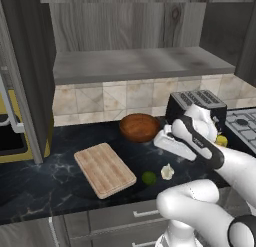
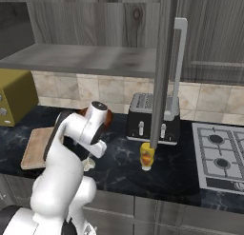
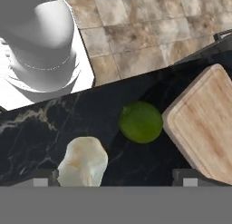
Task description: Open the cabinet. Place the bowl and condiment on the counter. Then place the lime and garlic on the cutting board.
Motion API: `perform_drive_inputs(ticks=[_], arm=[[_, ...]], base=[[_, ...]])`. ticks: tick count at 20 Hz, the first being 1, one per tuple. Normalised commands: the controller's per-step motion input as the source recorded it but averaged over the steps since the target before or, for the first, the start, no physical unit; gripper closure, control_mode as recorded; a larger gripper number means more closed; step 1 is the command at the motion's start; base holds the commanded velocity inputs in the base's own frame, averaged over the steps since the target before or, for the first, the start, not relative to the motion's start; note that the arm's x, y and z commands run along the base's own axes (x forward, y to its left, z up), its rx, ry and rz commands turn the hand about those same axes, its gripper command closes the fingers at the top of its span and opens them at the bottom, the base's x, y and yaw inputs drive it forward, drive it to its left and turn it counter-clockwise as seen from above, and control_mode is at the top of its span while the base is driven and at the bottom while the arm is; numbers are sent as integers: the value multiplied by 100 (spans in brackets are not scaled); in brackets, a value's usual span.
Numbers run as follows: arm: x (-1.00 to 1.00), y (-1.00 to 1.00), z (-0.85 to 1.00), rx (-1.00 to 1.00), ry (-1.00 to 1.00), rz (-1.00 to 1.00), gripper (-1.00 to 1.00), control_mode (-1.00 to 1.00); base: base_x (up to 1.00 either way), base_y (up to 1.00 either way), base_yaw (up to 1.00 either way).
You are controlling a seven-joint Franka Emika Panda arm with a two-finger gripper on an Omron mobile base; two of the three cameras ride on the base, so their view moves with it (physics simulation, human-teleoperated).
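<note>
Pincer (image 3: 116,177) spread wide and empty above one lime (image 3: 141,122) and one garlic (image 3: 83,162) bulb on the black worktop (image 1: 45,178).

Both lie just off the near corner of the single cutting board (image 1: 104,169), the lime nearer its edge, the garlic to the other side. One wooden bowl (image 1: 139,127) sits behind by the tiled wall; one yellow condiment (image 2: 146,156) bottle stands before the toaster (image 2: 151,118). The cabinet (image 1: 135,61) hangs open, its shelf bare.
</note>
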Motion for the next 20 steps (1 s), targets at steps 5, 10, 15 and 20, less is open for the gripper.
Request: perform_drive_inputs(ticks=[5, 10, 15, 20], arm=[[4, 0, -3, -1, 25, -1, -100, -100], [1, 0, -17, -2, 25, 0, -100, -100], [-4, -3, -25, 0, 15, -7, -100, -100], [-17, -20, -5, 0, 7, -19, -100, -100]], base=[[0, 0, 0], [0, 0, 0], [0, 0, 0], [0, 0, 0]])
